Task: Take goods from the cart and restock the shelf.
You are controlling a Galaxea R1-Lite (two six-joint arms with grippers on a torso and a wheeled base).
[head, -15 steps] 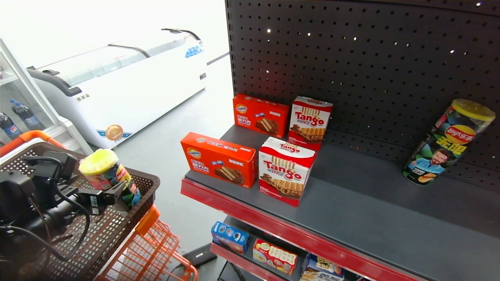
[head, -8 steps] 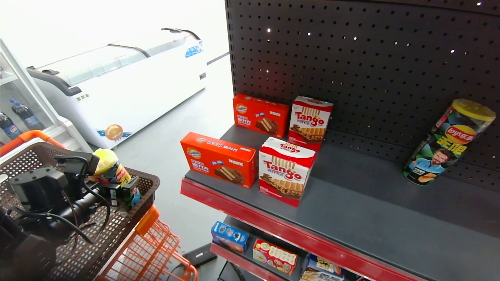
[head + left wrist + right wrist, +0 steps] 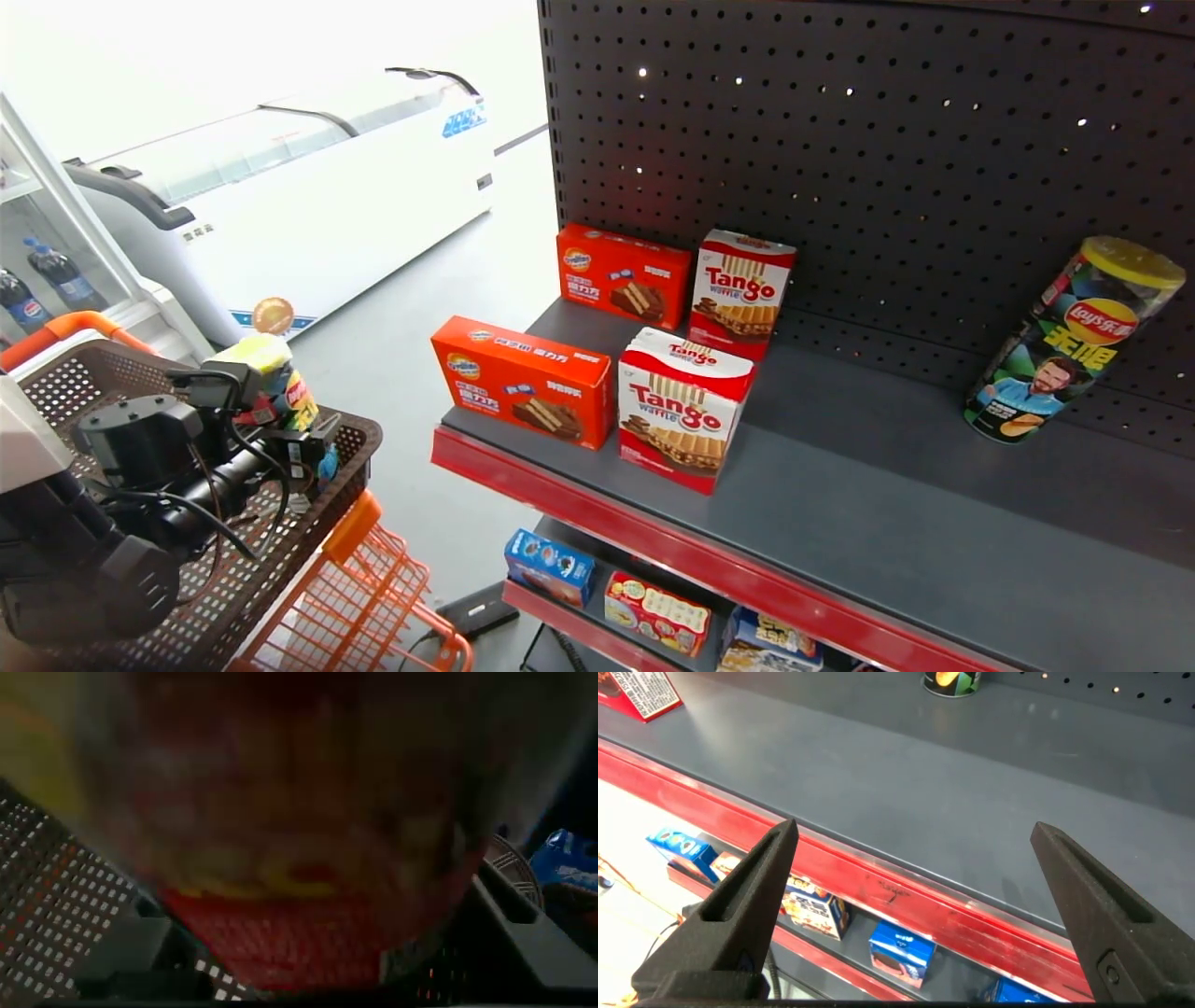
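Note:
A chips can (image 3: 271, 373) with a yellow lid leans in the brown basket (image 3: 350, 448) on the orange cart (image 3: 373, 579). My left gripper (image 3: 288, 415) is closing on it. Close up in the left wrist view, the can (image 3: 299, 840) sits between that gripper's (image 3: 308, 952) dark fingers (image 3: 523, 943). The grey shelf (image 3: 840, 504) with a red front edge carries orange boxes (image 3: 523, 378), red-and-white wafer boxes (image 3: 686, 406) and another chips can (image 3: 1074, 341) leaning on the pegboard. My right gripper (image 3: 920, 915) hangs open over the shelf's front edge (image 3: 906, 882), holding nothing.
A black pegboard (image 3: 840, 140) backs the shelf. Bare grey shelf surface (image 3: 990, 793) lies between the wafer boxes and the leaning can. The lower shelf holds small snack packs (image 3: 653, 611). A white chest freezer (image 3: 308, 196) stands behind the cart.
My left arm has moved down and further in around the chips can in the basket. The can has become more upright. The shelf goods have not moved.

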